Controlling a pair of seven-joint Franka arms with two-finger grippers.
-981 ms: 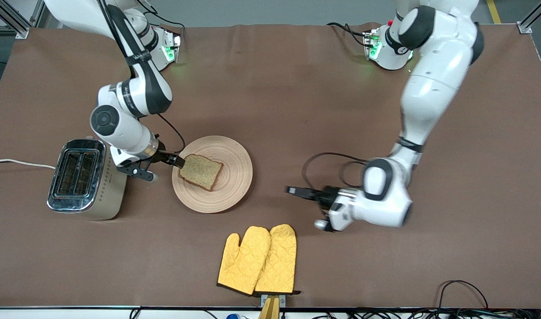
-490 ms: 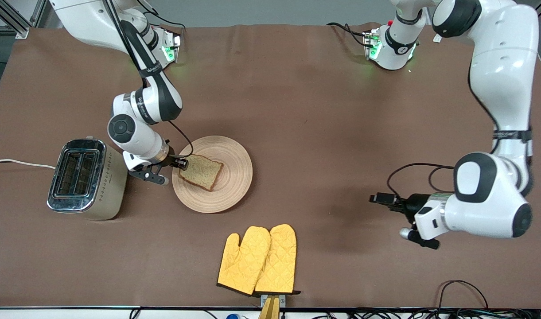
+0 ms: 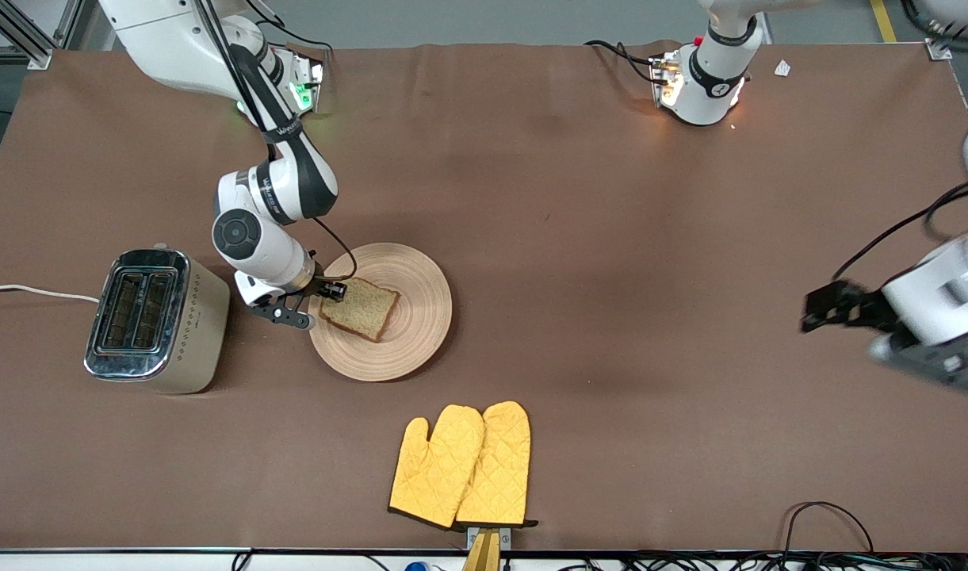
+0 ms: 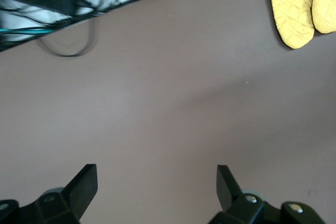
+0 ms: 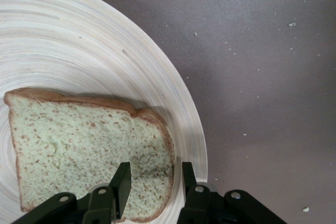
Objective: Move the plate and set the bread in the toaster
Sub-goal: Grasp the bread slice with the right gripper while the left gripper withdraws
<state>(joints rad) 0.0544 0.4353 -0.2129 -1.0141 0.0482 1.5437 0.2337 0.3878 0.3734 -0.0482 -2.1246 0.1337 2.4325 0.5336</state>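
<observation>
Bread (image 3: pixel 361 308): speckled square slice w/ crust, on grooved round wood plate (image 3: pixel 420 285).

Brown table (image 3: pixel 579 238), toaster (image 3: pixel 154 321), plate (image 3: pixel 420 333), mitts (image 3: pixel 461 464)

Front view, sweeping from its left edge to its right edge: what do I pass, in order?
toaster → right gripper, closing on the bread's edge over the plate → oven mitts → left gripper, fingers open, above bare table at the left arm's end.
</observation>
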